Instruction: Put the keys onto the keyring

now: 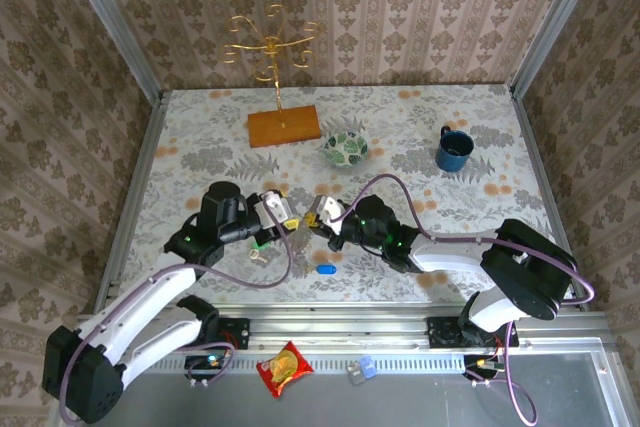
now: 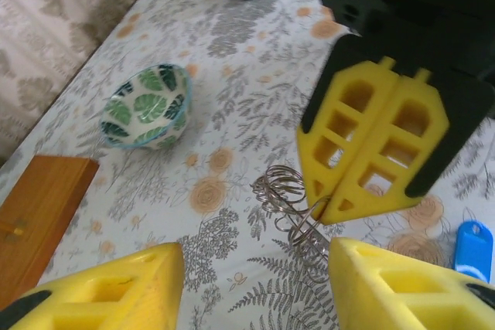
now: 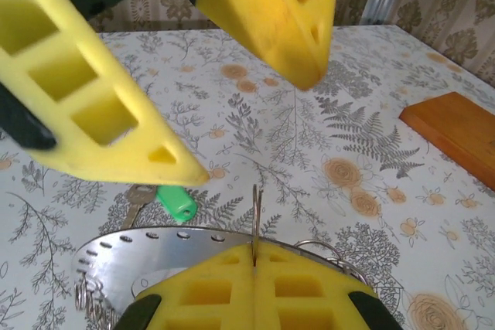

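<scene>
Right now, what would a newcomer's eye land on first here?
The two yellow pincers nose to nose mid-table: the right pincer shut on the keyring, the left pincer open opposite it. A green key lies on the table by them and a blue key nearer the arms. At the back stands a gold jewellery stand on a wooden base.

You've got bare, shiny metal wire on the keyring (image 2: pixel 288 202), while the green key (image 3: pixel 176 203) and the blue key (image 2: pixel 472 246) have smooth, glossy plastic heads. The jaws look like matt yellow plastic. The bowl (image 2: pixel 147 106) is glazed and glossy, and the board (image 2: pixel 39 214) is smooth, varnished wood.
</scene>
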